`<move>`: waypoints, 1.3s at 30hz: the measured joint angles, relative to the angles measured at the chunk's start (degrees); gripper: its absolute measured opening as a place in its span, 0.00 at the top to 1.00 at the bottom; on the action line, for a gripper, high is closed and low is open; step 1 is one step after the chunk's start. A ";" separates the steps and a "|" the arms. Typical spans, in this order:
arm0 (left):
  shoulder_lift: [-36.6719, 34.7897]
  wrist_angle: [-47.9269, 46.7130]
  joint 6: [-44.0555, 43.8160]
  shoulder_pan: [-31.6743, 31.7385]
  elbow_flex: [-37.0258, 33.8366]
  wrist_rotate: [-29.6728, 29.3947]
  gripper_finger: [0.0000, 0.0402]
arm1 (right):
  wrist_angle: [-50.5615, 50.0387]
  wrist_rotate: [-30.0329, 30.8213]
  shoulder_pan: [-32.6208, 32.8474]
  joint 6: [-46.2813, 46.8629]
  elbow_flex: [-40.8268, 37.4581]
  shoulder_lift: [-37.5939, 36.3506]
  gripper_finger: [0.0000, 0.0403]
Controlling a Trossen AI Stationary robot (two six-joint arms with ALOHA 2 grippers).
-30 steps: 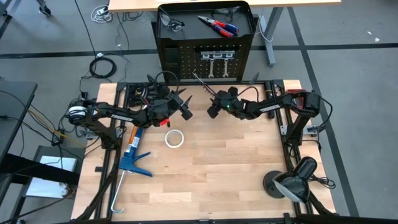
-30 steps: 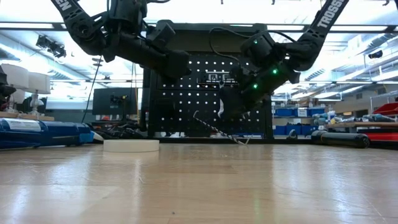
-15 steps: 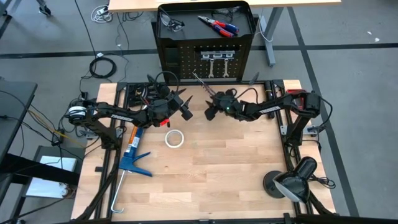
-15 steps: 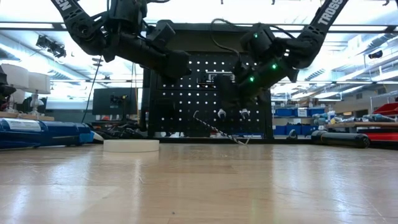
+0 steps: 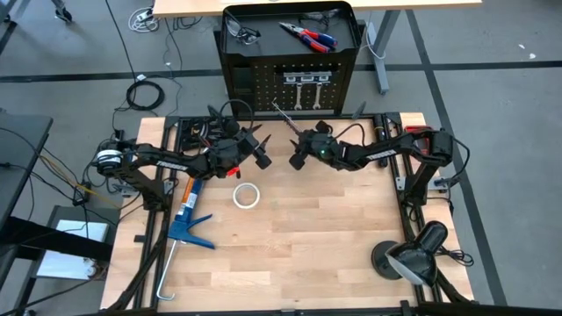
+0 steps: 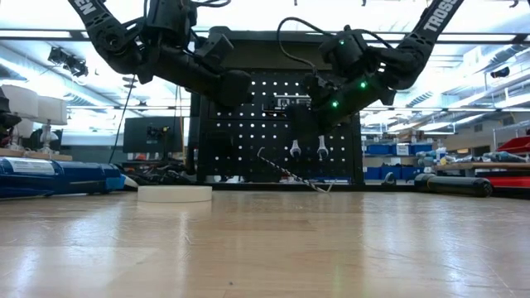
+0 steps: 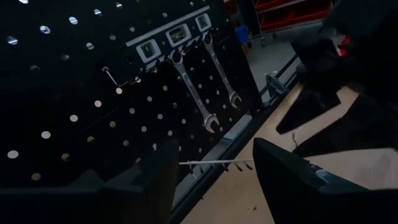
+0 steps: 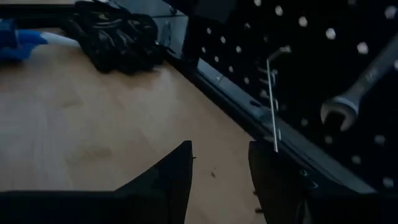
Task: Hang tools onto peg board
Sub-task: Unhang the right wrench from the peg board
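Note:
The black peg board [image 5: 263, 83] stands upright at the table's far edge. Two silver wrenches [image 6: 295, 149] [image 6: 321, 149] hang from its hooks by their upper ends. Pliers [image 5: 307, 37] and safety glasses [image 5: 241, 33] lie in its top tray. A slim bar [image 6: 286, 171] slants at the board's foot, its lower end on the table. My left gripper [image 7: 214, 180] is open and level, facing the board. My right gripper [image 8: 221, 174] is open just in front of the wrenches, with nothing between its fingers.
A white tape roll [image 5: 247, 195] lies mid-table and a blue caulking gun [image 5: 186, 219] lies near the left edge. A dark bundle [image 8: 118, 34] sits at the far left by the board. A lamp [image 5: 413, 254] stands at the near right corner. Bare wood fills the table's near half.
My right gripper has risen a little in front of the peg board and rolled slightly, uncovering the lower ends of both hanging wrenches in the low view. The gap between its fingers looks the same. The wrenches and the slim bar have stayed where they were.

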 joint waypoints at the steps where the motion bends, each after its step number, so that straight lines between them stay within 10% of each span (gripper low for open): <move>1: 0.00 -0.29 0.00 0.01 0.00 0.00 0.47 | -0.10 0.01 0.25 -1.16 0.33 -0.29 0.58; 9: 0.00 -0.02 0.00 0.05 0.02 -0.01 0.47 | -1.09 7.21 1.24 -10.25 3.18 -6.15 0.56; 29: 0.00 1.20 -0.06 0.05 0.02 0.00 0.47 | -52.52 -11.45 0.04 -7.55 36.30 -13.84 0.55; 39: 0.00 1.08 0.01 0.03 0.02 0.00 0.47 | -51.28 -7.11 -1.76 -7.33 29.05 -13.52 0.56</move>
